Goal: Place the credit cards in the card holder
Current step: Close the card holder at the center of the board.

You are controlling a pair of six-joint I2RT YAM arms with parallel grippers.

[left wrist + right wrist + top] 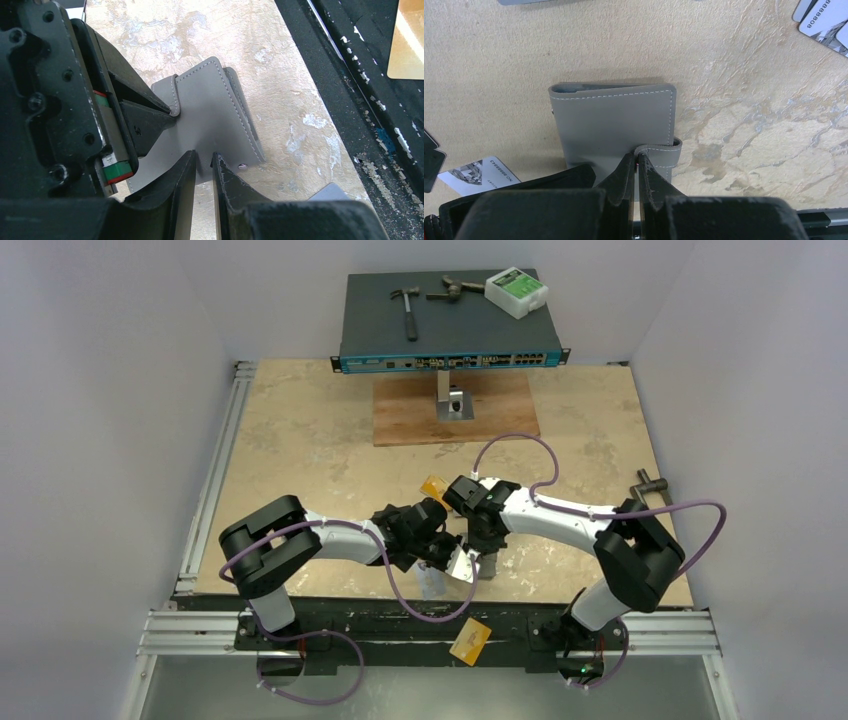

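Beige mottled desk (300,440), rough stone look. Card holder (614,120) sits at the near middle of the desk, between the two arms. It is flat grey leather-like, rectangular with rounded corners and pale stitching, and has a small metal stud (242,166). Its panels are fanned apart at one end in the left wrist view. Right tool (636,167) is pinched fully closed on the strap tab (664,150). Left tool (205,162) is narrowed to a slit, gripping a panel edge. The long axis runs up-down in the right wrist view, strap edge on the right. Silver printed card (479,172) lies just beside it, more printed cards (824,20) well apart. Orange card (470,640), glossy, lies on the black rail (350,625). Both tools hide most of the holder from above.
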